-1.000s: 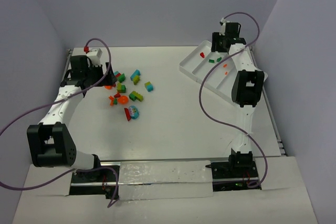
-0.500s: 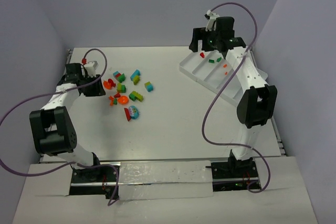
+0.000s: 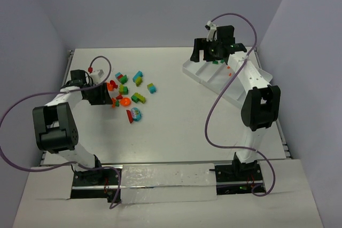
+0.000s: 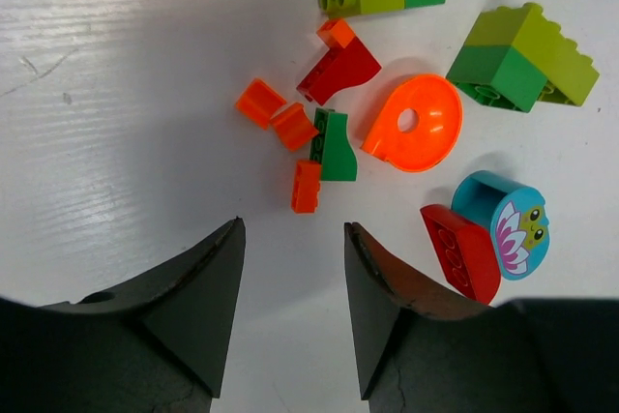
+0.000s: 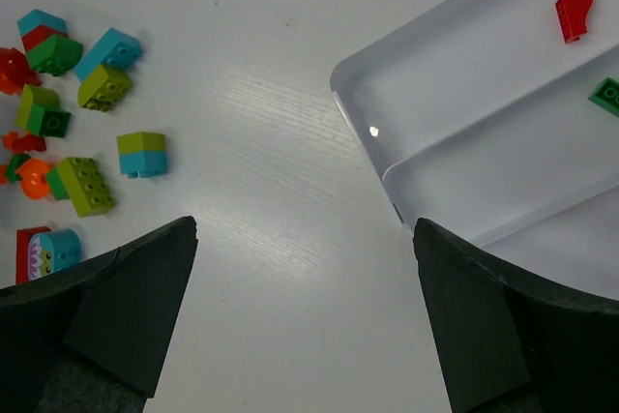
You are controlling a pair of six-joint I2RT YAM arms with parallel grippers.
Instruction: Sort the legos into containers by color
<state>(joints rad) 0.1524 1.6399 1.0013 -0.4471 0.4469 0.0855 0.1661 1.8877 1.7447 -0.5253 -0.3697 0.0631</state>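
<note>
Near the scattered legos [image 4: 336, 150], left gripper [image 4: 293, 227] stands parted, empty; right gripper [image 5: 305, 227] gapes by the tray [image 5: 455, 84].

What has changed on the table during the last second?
The left end effector drew back toward the robot's side, along the left edge of the bricks. The right end effector swung left, to the tray's left end. No visible pickup or release. Bricks and tray stayed.

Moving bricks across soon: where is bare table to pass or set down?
Free: the wide table stretch between the brick pile and the tray, and the near strip before the arm bases. Crowded: the pile by the left gripper.
</note>
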